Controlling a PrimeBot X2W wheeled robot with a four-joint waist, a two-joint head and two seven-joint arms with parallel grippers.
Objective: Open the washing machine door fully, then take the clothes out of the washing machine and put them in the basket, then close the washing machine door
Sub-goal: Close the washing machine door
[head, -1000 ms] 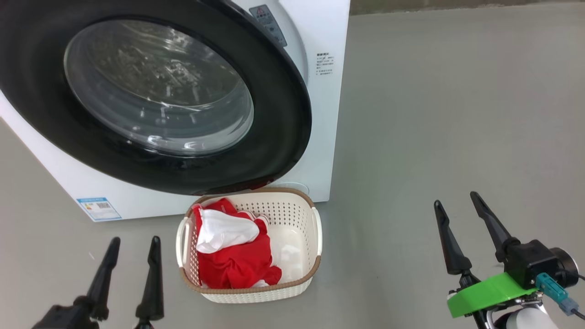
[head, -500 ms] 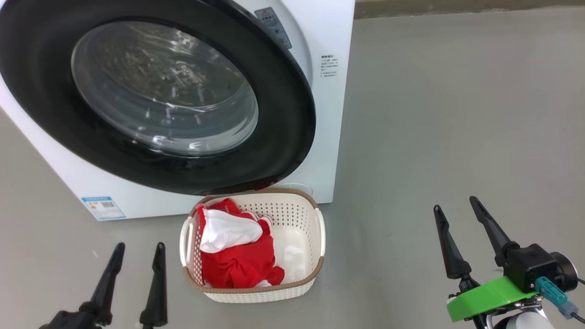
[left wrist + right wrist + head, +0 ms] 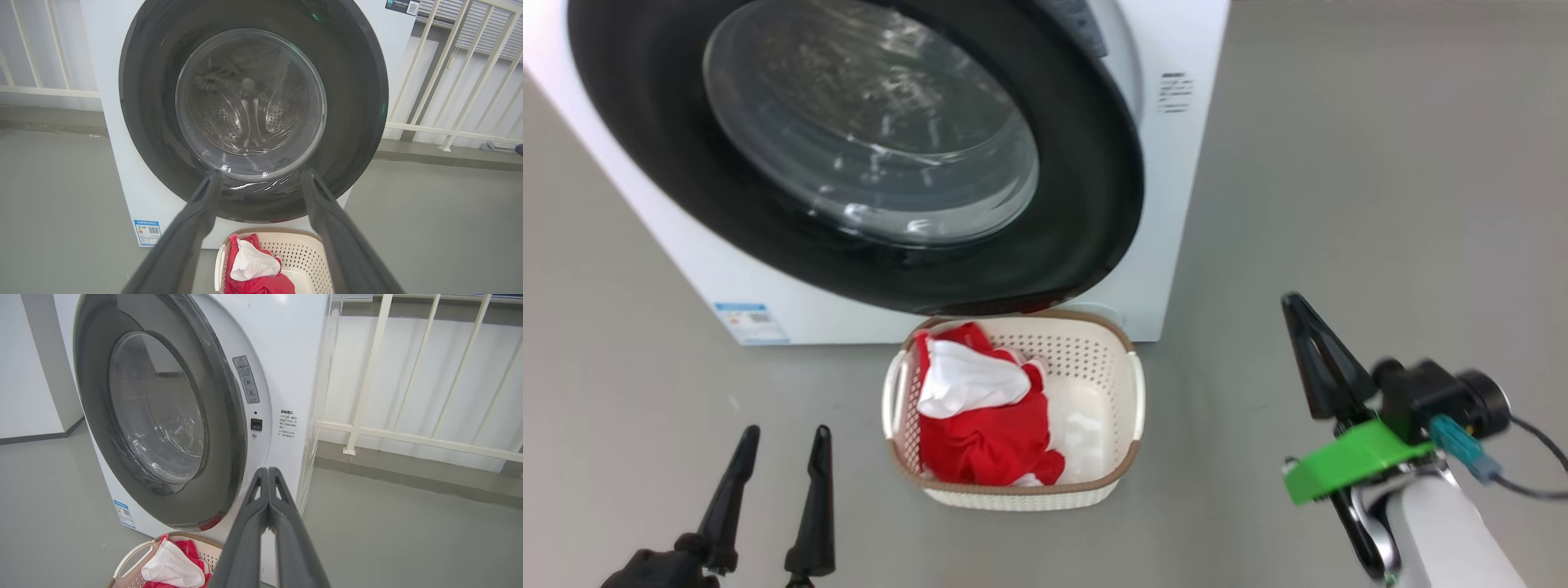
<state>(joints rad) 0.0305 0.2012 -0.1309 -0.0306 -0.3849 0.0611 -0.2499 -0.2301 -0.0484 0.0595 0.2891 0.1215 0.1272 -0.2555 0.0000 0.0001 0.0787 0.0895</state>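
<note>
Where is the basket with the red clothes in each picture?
Head view: the basket sits low in the middle.
Left wrist view: the basket is at the bottom edge, middle.
Right wrist view: the basket is in the bottom left corner.
Shared landmark: the door, just above it.

A smooth grey floor [image 3: 1339, 163] spreads across the head view from one o'clock round to five. In the left wrist view a white railing [image 3: 449, 81] stands at two to three o'clock, its bars leaning in this view. Horizontal slats [image 3: 490, 36] show behind it at two o'clock, either blinds or a shutter. More white bars show at nine to ten o'clock. A small dark object [image 3: 519, 149] sits at the very edge at three o'clock, too cut off to identify. In the right wrist view a low grey kerb [image 3: 408, 477] runs beneath the railing at three to four o'clock. At nine o'clock a white wall [image 3: 24, 375] meets the floor along a dark skirting strip [image 3: 36, 437].
</note>
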